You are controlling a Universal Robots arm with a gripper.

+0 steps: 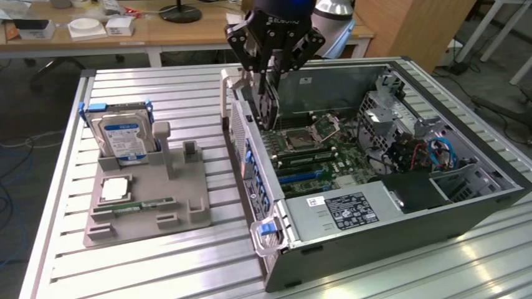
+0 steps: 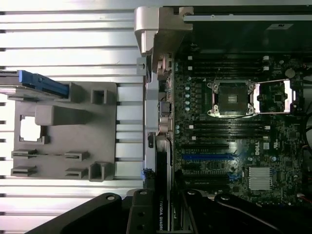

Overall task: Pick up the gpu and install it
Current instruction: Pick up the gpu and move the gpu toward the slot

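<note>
Exterior and wrist views of a card installation, read from the exterior view's left. On the slotted aluminium table [image 1: 158,87] a grey fixture tray [image 1: 149,193] is set. In it a hard drive [image 1: 123,137] is stood upright and a memory stick [image 1: 137,205] is stood on its long edge, so that each part can be taken from above. Two upright posts [image 1: 162,140] of the tray are seen with nothing between them; this is judged to be the card's seat.

At centre, the gripper [image 1: 270,67] is shown closed partway on the gpu [image 1: 266,103], whose upper edge is clamped between the fingers. The card is hung on edge, its dark face vertical, above the wall of the computer case [image 1: 390,240] on the exterior view's left. It is apart from the motherboard [image 1: 332,159] and seated in no slot. The edge-on hold is judged to leave the connector edge free for a downward entry.

To the right, the case is laid on its side with the panel off, so that the blue slot [image 1: 301,176] is exposed from above.
</note>
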